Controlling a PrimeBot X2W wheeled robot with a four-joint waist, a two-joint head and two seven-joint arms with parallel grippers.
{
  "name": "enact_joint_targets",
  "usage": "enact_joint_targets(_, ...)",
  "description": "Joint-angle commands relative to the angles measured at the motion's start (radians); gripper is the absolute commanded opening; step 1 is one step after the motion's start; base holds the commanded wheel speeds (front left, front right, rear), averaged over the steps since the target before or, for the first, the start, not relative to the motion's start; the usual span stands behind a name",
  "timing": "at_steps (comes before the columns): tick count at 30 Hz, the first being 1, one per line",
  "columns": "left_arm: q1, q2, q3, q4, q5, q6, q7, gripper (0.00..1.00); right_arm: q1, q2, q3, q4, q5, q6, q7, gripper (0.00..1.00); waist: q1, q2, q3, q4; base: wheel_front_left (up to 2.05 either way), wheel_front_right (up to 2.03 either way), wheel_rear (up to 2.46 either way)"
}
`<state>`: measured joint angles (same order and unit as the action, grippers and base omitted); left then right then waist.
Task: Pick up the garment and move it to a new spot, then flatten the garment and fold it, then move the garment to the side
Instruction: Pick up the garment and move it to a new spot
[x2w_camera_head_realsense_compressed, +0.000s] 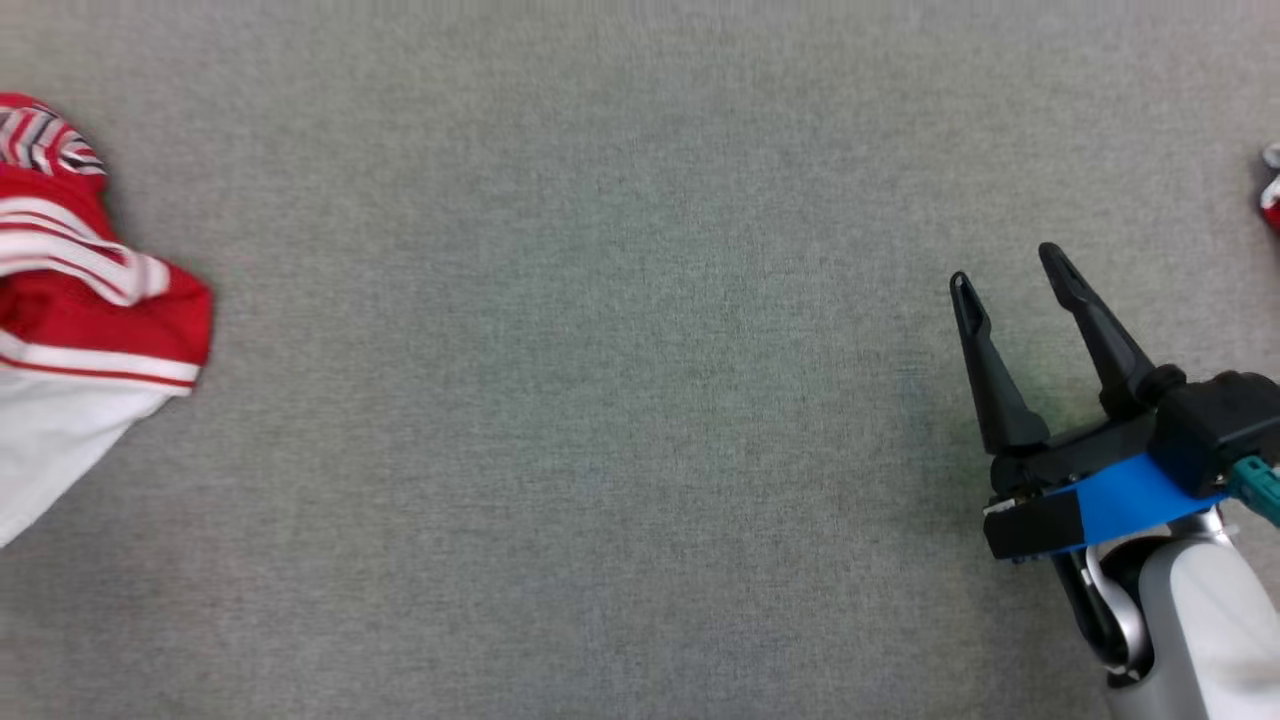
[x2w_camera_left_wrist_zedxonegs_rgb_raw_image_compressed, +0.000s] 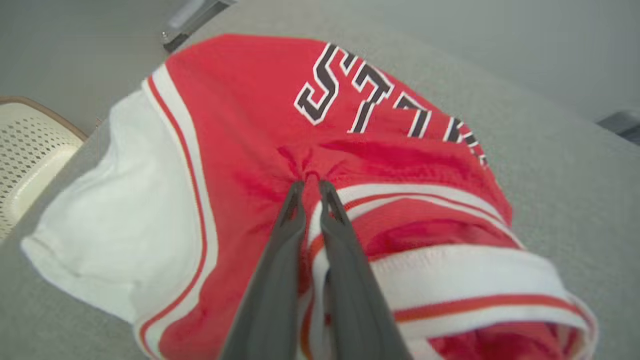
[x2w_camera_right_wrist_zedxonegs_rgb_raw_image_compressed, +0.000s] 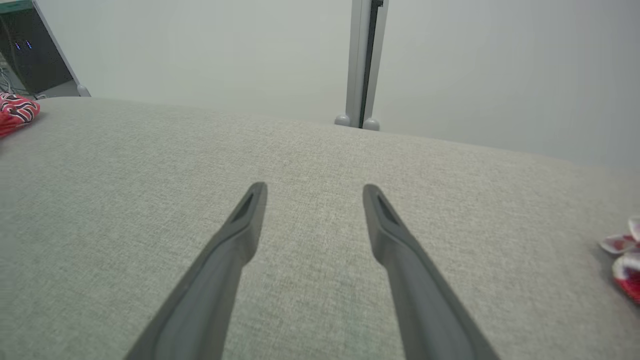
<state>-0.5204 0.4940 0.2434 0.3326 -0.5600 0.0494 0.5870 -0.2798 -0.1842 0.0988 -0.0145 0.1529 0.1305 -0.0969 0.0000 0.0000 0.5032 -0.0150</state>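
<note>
- Left claw (x2w_camera_left_wrist_zedxonegs_rgb_raw_image_compressed: 311, 182): my two dark fingers are drawn almost together and pinch a small fold of red cloth near the middle of the garment (x2w_camera_left_wrist_zedxonegs_rgb_raw_image_compressed: 235, 115). Puckers spread out from the pinch.
- Garment: red, with a white side panel, white-and-red bands and black-and-white lettering. It lies bunched on the grey bench (x2w_camera_left_wrist_zedxonegs_rgb_raw_image_compressed: 550, 165). In the head view it sits at the far left edge (x2w_camera_head_realsense_compressed: 100, 310), with its white panel nearest me.
- Right claw (x2w_camera_head_realsense_compressed: 1006, 268): my fingers are spread wide and grip nothing. It is over bare bench, well apart from the garment and to its right. The right wrist view shows the same spread (x2w_camera_right_wrist_zedxonegs_rgb_raw_image_compressed: 314, 188).
- Red-and-white cloth scrap (x2w_camera_head_realsense_compressed: 1272, 190): this lies farther from the garment than my right claw, at the right edge of the head view.
- Cream perforated basket (x2w_camera_left_wrist_zedxonegs_rgb_raw_image_compressed: 30, 145): this is off the bench edge, near the garment's white panel.
</note>
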Motion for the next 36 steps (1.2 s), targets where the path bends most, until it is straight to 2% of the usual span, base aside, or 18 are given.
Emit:
enact_joint_targets(1, -0.019, 0.006, -0.004, -0.037, 0.013, 0.005, -0.015, 0.00, 0.015, 0.009, -0.003, 0.012, 0.002, 0.001, -0.012, 1.00, 0.0000, 0.0000, -0.044, -0.010, 0.00, 0.00, 0.00)
enact_joint_targets(5, -0.043, -0.006, -0.020, -0.101, 0.013, -0.002, -0.032, 0.00, 0.030, 0.022, -0.007, 0.040, 0.004, 0.001, -0.024, 1.00, 0.0000, 0.0000, -0.119, -0.003, 0.00, 0.00, 0.00)
enact_joint_targets(10, -0.101, -0.034, -0.088, -0.203, 0.020, -0.029, -0.028, 0.00, 0.060, 0.045, -0.011, 0.077, 0.004, 0.001, -0.038, 1.00, 0.0000, 0.0000, -0.256, 0.007, 0.00, 0.00, 0.00)
enact_joint_targets(17, -0.227, -0.129, -0.220, -0.320, -0.018, -0.086, -0.003, 0.00, 0.114, 0.069, -0.021, 0.102, 0.018, 0.001, -0.035, 1.00, 0.0000, 0.0000, -0.379, -0.006, 0.00, 0.00, 0.00)
enact_joint_targets(22, -0.284, -0.213, -0.322, -0.360, -0.029, -0.111, 0.003, 0.00, 0.129, 0.078, -0.022, 0.088, 0.020, 0.001, -0.030, 1.00, 0.0000, 0.0000, -0.394, -0.048, 0.00, 0.00, 0.00)
enact_joint_targets(27, -0.272, -0.297, -0.427, -0.330, -0.023, -0.127, -0.015, 0.00, 0.140, 0.086, -0.034, 0.078, 0.026, 0.001, -0.028, 1.00, 0.0000, 0.0000, -0.380, -0.097, 0.00, 0.00, 0.00)
enact_joint_targets(32, -0.213, -0.374, -0.503, -0.214, -0.027, -0.136, -0.077, 0.00, 0.131, 0.095, -0.037, 0.077, 0.025, 0.001, -0.029, 1.00, 0.0000, 0.0000, -0.353, -0.154, 0.00, 0.00, 0.00)
enact_joint_targets(36, -0.141, -0.407, -0.557, -0.102, -0.023, -0.145, -0.147, 0.00, 0.118, 0.099, -0.030, 0.079, 0.028, 0.001, -0.036, 1.00, 0.0000, 0.0000, -0.331, -0.188, 0.00, 0.00, 0.00)
